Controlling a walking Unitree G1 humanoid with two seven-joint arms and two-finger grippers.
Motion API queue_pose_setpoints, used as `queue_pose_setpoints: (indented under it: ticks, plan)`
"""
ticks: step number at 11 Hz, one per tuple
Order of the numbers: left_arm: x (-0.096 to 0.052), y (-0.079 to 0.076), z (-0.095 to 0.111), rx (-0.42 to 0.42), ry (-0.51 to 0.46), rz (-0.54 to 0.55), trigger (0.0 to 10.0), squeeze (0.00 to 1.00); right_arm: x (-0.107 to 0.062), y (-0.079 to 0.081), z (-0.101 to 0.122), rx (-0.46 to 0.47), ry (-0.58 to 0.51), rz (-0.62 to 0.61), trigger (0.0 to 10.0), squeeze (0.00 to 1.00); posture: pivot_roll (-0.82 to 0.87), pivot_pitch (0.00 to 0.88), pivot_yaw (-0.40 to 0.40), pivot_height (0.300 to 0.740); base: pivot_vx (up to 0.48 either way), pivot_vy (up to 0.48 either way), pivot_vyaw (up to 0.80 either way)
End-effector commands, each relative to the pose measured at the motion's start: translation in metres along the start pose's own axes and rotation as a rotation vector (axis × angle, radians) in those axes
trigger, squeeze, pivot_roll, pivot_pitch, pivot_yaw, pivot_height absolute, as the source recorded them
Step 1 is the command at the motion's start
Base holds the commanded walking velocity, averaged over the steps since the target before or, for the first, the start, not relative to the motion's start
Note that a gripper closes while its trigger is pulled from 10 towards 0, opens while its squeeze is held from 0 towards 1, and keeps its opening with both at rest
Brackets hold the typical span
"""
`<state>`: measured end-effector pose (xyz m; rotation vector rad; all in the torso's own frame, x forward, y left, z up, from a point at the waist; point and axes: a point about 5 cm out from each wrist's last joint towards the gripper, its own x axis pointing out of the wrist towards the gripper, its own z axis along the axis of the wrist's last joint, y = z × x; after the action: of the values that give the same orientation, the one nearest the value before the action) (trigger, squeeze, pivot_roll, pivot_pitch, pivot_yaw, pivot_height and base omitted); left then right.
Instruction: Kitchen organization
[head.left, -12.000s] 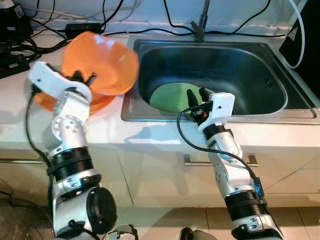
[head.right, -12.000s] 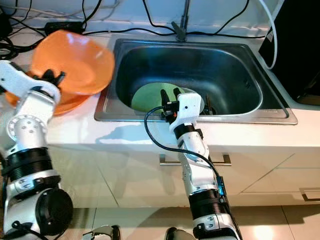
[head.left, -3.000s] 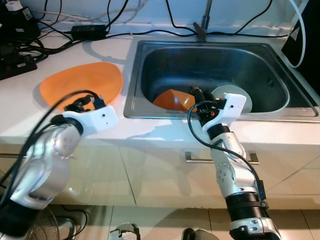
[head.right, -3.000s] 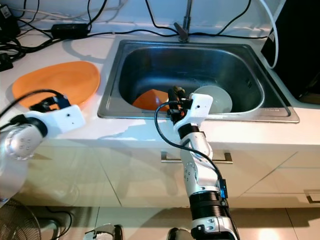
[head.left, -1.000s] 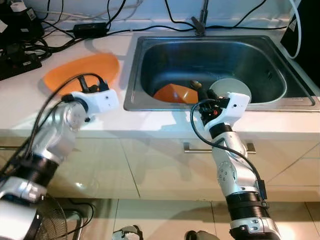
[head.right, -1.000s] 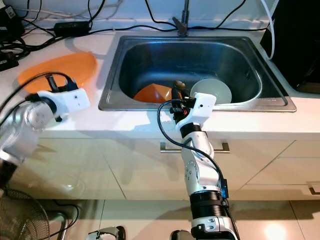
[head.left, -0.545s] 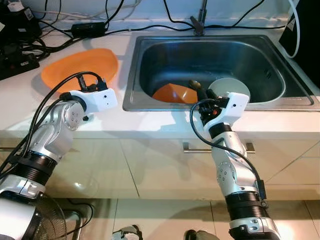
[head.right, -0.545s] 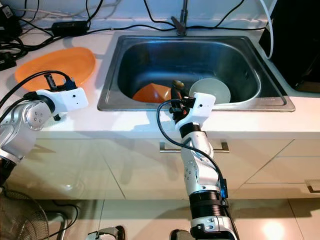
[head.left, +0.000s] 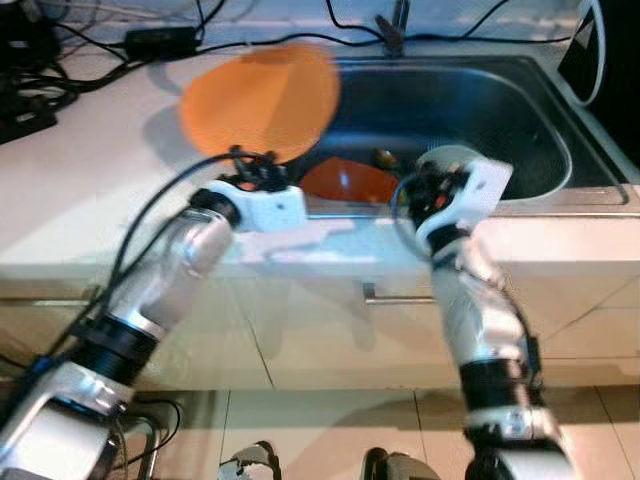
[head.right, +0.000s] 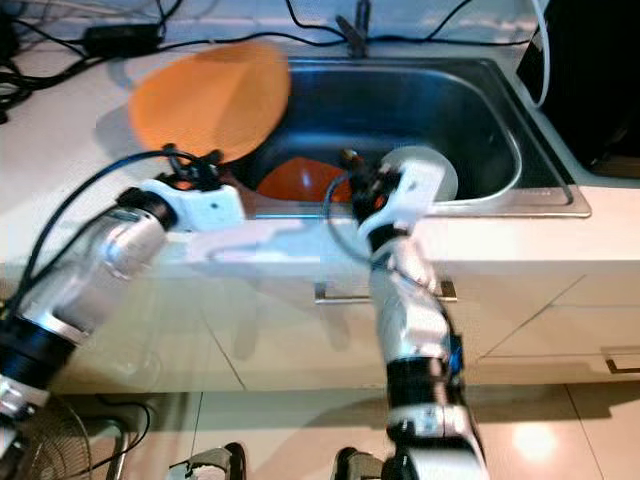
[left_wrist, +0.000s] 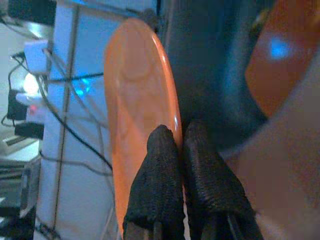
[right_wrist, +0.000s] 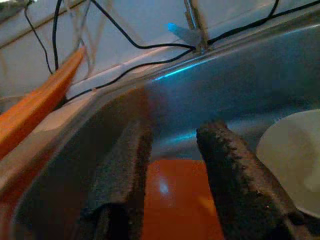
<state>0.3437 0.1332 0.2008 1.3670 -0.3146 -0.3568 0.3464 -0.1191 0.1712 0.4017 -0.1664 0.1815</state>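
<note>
orange plate (head.left: 262, 98) rides tilted over the bench (head.left: 80, 190) at the sink's (head.left: 540, 100) left rim, its near edge pinched between the left gripper's (left_wrist: 181, 137) pressed-together fingers. seen from the wrist the plate runs edge-on, its long axis stretching straight away from the fingers toward the wall and cables (head.left: 250, 40). the basin lies just to the right of the plate, so the left arm looks best placed for any move into it. right gripper (right_wrist: 172, 150) moves at the sink's front rim, fingers apart and empty, aimed at an orange bowl (head.left: 345, 182) on the sink floor, with a pale bowl (head.right: 420, 170) just beside it. head views are blurred.
</note>
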Motion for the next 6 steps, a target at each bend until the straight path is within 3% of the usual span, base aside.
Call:
queue_pose_setpoints:
  ticks: [1,3,5,6]
  plan:
    - [-0.002,-0.007,0.005,0.010,-0.021,-0.009,10.0,0.00,0.005,0.004,0.008,0.067,-0.007,0.006,10.0,1.00,0.08,0.068,0.025,0.740,0.000,0.000,0.00]
    - [-0.001,-0.010,0.012,0.010,-0.049,-0.021,10.0,0.00,0.017,0.015,0.029,0.235,-0.035,0.045,10.0,1.00,0.09,0.059,0.024,0.740,0.000,0.000,0.00]
    - [0.001,-0.011,0.017,0.004,-0.066,-0.021,10.0,0.00,0.021,0.019,0.032,0.293,-0.025,0.060,10.0,1.00,0.08,0.063,0.025,0.740,0.000,0.000,0.00]
    - [0.002,-0.015,0.026,-0.007,-0.105,-0.041,10.0,0.00,0.023,0.022,0.030,0.359,0.003,0.072,10.0,0.51,0.09,0.068,0.021,0.740,0.000,0.000,0.00]
